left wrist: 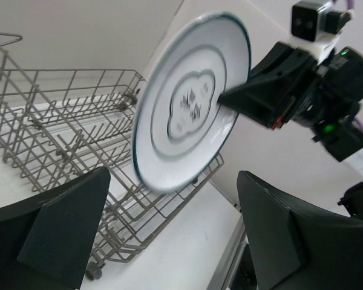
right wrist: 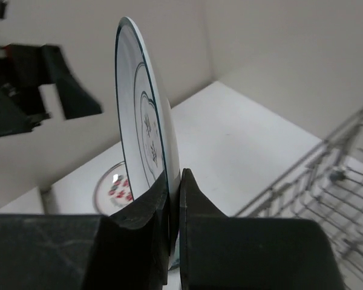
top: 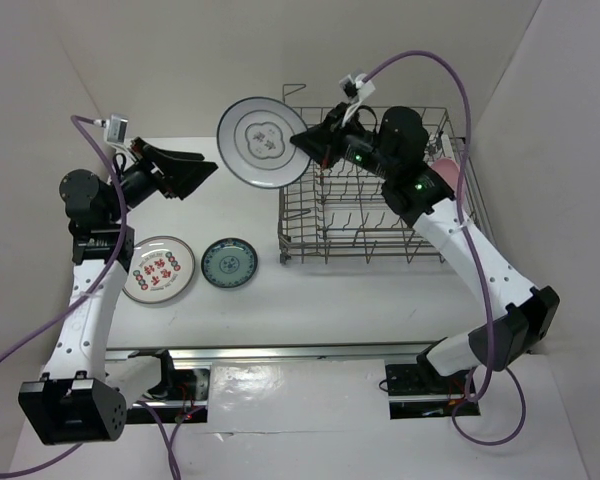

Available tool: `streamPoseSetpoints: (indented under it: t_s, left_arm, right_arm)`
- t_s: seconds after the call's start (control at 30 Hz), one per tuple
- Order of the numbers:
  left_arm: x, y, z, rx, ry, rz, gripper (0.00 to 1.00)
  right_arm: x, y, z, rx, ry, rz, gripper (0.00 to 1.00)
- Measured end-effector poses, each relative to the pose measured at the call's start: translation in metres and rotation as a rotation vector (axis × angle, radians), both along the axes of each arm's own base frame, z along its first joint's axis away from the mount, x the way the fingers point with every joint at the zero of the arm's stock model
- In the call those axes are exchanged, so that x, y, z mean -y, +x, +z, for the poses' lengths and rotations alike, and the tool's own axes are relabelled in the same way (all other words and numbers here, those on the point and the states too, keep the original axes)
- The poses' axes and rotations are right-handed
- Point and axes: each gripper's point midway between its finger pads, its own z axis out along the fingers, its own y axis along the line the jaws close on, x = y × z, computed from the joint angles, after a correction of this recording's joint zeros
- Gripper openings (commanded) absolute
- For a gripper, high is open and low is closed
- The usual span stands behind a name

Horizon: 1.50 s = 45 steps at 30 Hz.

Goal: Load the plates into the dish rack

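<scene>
My right gripper (top: 315, 148) is shut on the edge of the white plate with a dark rim and centre motif (top: 261, 141), holding it upright in the air just left of the dish rack (top: 370, 205). The same plate shows in the left wrist view (left wrist: 190, 99) and edge-on in the right wrist view (right wrist: 146, 115), pinched at my right gripper (right wrist: 174, 181). My left gripper (top: 195, 172) is open and empty, a little left of the held plate. The white plate with red pattern (top: 158, 269) and the teal-green plate (top: 229, 263) lie on the table. A pink plate (top: 446, 172) stands at the rack's far right.
White walls enclose the table on the left, back and right. A metal rail (top: 280, 352) runs along the near edge by the arm bases. The rack's raised wire handle (top: 295, 92) stands at its back left corner.
</scene>
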Motion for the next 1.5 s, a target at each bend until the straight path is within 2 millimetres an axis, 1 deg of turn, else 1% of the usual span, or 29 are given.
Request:
streamPoseSetpoints:
  t_s: [0.07,0.1,0.17,0.23,0.3,0.33,0.43,0.5,0.57,0.67,0.73,0.77,0.83,0.9,0.97,1.07,1.17,1.23,1.3,1.5]
  left_arm:
    - [-0.002,0.001,-0.003,-0.012,0.004,0.023,1.0]
    - [-0.003,0.002,-0.004,-0.02,0.004,0.034,1.0]
    - [-0.006,0.006,-0.01,-0.045,0.009,0.057,1.0]
    - [-0.009,0.01,-0.017,-0.071,0.015,0.078,1.0]
    - [-0.011,0.014,-0.025,-0.106,0.018,0.094,1.0]
    - [-0.012,0.016,-0.028,-0.114,0.024,0.101,1.0]
    - [-0.013,0.02,-0.037,-0.153,0.026,0.11,1.0]
    - [-0.014,0.023,-0.042,-0.169,0.033,0.119,1.0]
    - [-0.017,0.025,-0.047,-0.187,0.039,0.135,1.0]
    - [-0.019,0.027,-0.05,-0.202,0.053,0.157,1.0]
    - [-0.021,0.028,-0.046,-0.192,0.066,0.168,1.0]
    - [-0.021,0.028,-0.044,-0.185,0.069,0.172,1.0]
    - [-0.022,0.028,-0.041,-0.178,0.071,0.176,1.0]
    - [-0.022,0.029,-0.042,-0.179,0.074,0.18,1.0]
    - [-0.023,0.031,-0.045,-0.185,0.081,0.182,1.0]
    - [-0.023,0.033,-0.051,-0.207,0.084,0.182,1.0]
    - [-0.023,0.033,-0.052,-0.213,0.084,0.181,1.0]
    - [-0.023,0.033,-0.052,-0.212,0.084,0.181,1.0]
    - [-0.023,0.033,-0.052,-0.212,0.084,0.181,1.0]
    - [-0.023,0.033,-0.052,-0.212,0.084,0.181,1.0]
  right_arm:
    - [0.018,0.015,0.01,0.008,-0.02,-0.11,0.0]
    - [0.032,0.024,0.016,0.011,-0.028,-0.175,0.0]
    - [0.068,0.045,0.031,0.038,-0.048,-0.325,0.0]
    - [0.112,0.064,0.046,0.072,-0.063,-0.478,0.0]
    - [0.153,0.077,0.054,0.094,-0.08,-0.608,0.0]
    - [0.177,0.084,0.056,0.1,-0.093,-0.675,0.0]
    - [0.232,0.101,0.052,0.094,-0.119,-0.826,0.0]
    - [0.261,0.115,0.046,0.081,-0.145,-0.909,0.0]
    - [0.281,0.135,0.034,0.063,-0.18,-0.96,0.0]
    - [0.296,0.165,-0.002,0.01,-0.253,-0.994,0.0]
    - [0.303,0.18,-0.029,-0.032,-0.3,-1.005,0.0]
    - [0.306,0.189,-0.045,-0.056,-0.331,-1.009,0.0]
    - [0.312,0.199,-0.066,-0.087,-0.372,-1.02,0.0]
    - [0.316,0.205,-0.08,-0.104,-0.402,-1.035,0.0]
    - [0.32,0.209,-0.088,-0.115,-0.424,-1.052,0.0]
    - [0.325,0.213,-0.095,-0.116,-0.452,-1.084,0.0]
    - [0.332,0.216,-0.093,-0.091,-0.471,-1.14,0.0]
    - [0.333,0.218,-0.092,-0.073,-0.475,-1.164,0.0]
    - [0.334,0.219,-0.095,-0.063,-0.479,-1.178,0.0]
    - [0.337,0.221,-0.118,-0.087,-0.519,-1.188,0.0]
